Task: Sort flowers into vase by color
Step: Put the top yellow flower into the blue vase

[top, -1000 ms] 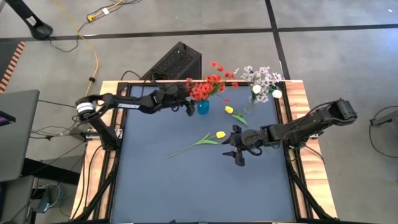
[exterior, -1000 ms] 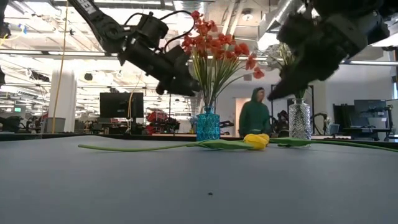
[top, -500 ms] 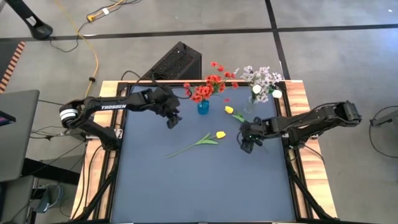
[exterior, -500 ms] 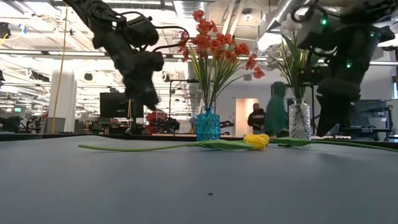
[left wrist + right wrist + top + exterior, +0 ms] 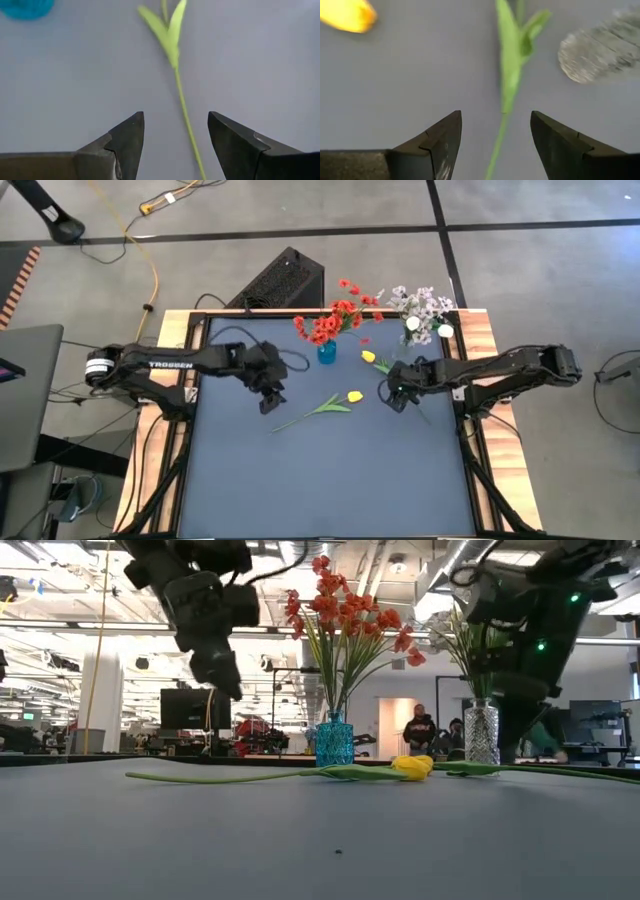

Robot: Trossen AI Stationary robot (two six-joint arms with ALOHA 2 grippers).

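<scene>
Two yellow tulips are seen lying flat on the counter [image 5: 300, 480]: one [image 5: 354, 396] near the middle with its long stem running toward the left side, the other [image 5: 368, 357] closer to the far edge, just beside the clear vase [image 5: 403, 350] that holds white tulips and pale sprays. The red flowers [image 5: 335, 318] are held in the blue vase [image 5: 326, 352] by the far edge. The left gripper [image 5: 268, 402] is hung with jaws open over the first tulip's stem [image 5: 185, 110], and the right gripper [image 5: 396, 398] with jaws open over the second tulip's stem [image 5: 506, 90].
</scene>
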